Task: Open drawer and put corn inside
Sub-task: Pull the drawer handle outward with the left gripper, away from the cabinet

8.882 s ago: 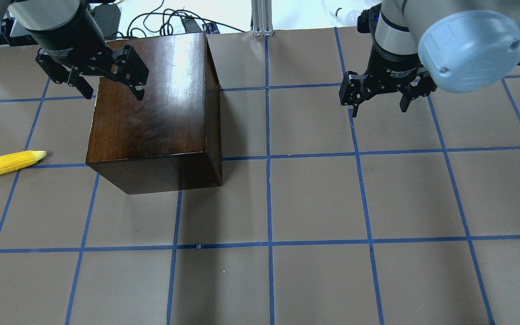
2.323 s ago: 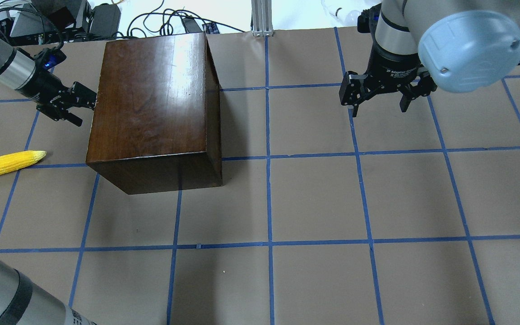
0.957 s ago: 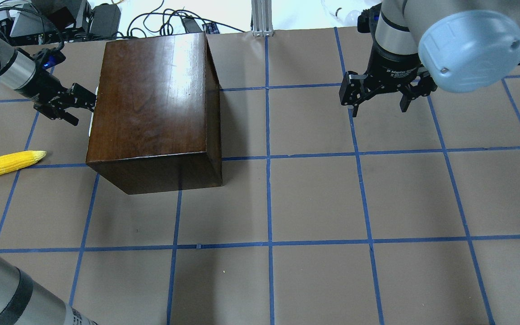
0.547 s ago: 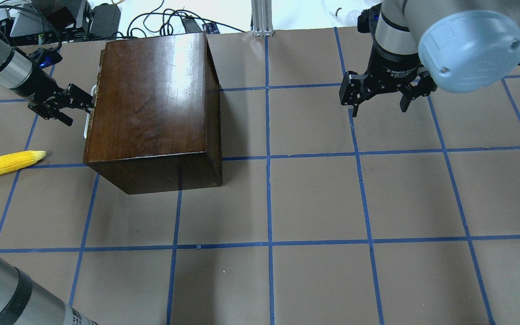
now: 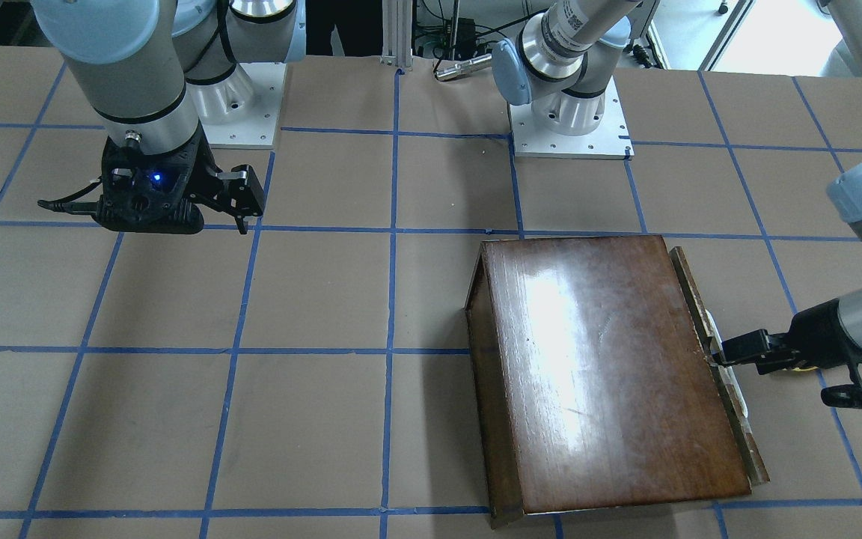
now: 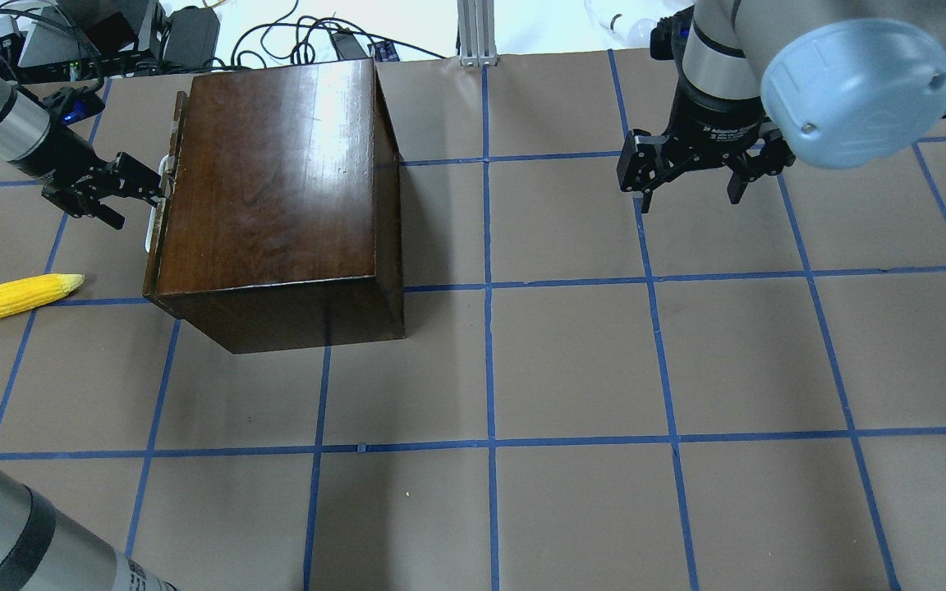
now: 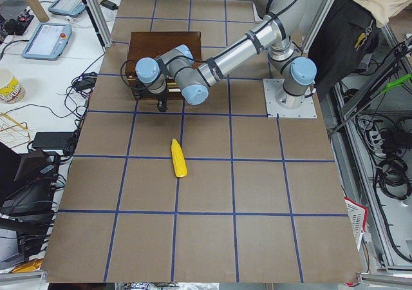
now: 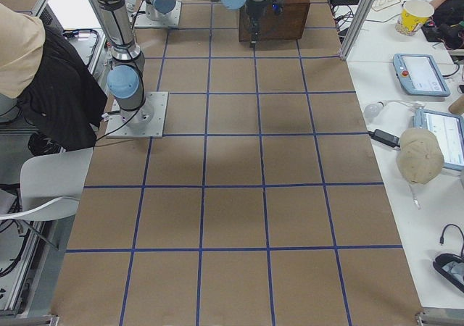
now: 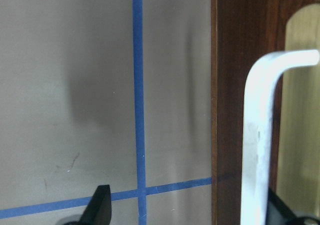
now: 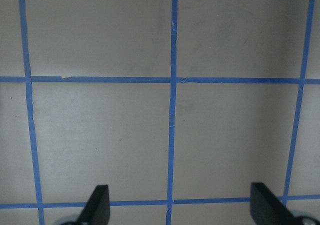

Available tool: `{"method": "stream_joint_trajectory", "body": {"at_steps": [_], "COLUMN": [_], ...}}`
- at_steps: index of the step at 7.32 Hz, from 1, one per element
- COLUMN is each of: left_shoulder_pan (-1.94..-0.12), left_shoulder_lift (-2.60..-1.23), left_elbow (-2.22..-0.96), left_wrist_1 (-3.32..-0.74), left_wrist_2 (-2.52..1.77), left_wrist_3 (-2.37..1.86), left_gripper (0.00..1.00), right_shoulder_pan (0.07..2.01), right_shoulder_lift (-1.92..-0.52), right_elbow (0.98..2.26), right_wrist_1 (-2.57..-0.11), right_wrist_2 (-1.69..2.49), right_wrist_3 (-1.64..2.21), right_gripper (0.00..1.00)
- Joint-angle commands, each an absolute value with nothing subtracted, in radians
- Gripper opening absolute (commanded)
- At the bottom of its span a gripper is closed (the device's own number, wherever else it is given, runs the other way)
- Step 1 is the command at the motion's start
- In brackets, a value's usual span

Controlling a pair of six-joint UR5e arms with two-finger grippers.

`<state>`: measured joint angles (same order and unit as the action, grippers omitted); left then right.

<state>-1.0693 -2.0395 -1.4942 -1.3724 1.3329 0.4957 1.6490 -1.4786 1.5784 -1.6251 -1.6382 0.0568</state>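
Observation:
The dark-brown wooden box (image 6: 276, 180) stands at the back left of the table. Its drawer (image 6: 159, 213) is pulled out a short way on the box's left side, showing the dark front panel (image 5: 691, 288) and a white handle (image 9: 260, 135). My left gripper (image 6: 133, 199) is open at that handle, with one finger (image 9: 280, 211) hooked behind it. The yellow corn (image 6: 20, 296) lies on the table, left of the box and in front of the left gripper. My right gripper (image 6: 691, 197) is open and empty above the table at the back right.
The table (image 6: 571, 369) is brown paper with a blue tape grid. Cables and electronics (image 6: 194, 33) lie beyond its far edge. A metal post (image 6: 477, 33) stands at the back middle. The arm bases (image 5: 569, 120) are bolted at the robot's side.
The left arm came down from above the box to its left side. In the last second it has moved left and the drawer front has slid out with it. The right arm has not moved.

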Motion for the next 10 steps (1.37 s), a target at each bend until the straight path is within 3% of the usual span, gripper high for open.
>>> {"method": "stream_joint_trajectory", "body": {"at_steps": [1, 10], "left_shoulder_pan": [-1.043, -1.002], "left_shoulder_lift": [-2.039, -2.036], "left_elbow": [-1.493, -1.48], "left_wrist_1": [-1.373, -1.371], "left_wrist_2": [1.333, 1.377], "left_wrist_3": [0.497, 0.525], "left_gripper": [1.0, 1.0], "right_shoulder_pan": [1.649, 1.649], "right_shoulder_lift": [-1.477, -1.479], "right_elbow": [1.578, 1.578], "right_wrist_1": [-1.624, -1.624], "right_wrist_2": [-1.638, -1.638], "right_wrist_3": [0.057, 0.057], "right_gripper": [1.0, 1.0]}}
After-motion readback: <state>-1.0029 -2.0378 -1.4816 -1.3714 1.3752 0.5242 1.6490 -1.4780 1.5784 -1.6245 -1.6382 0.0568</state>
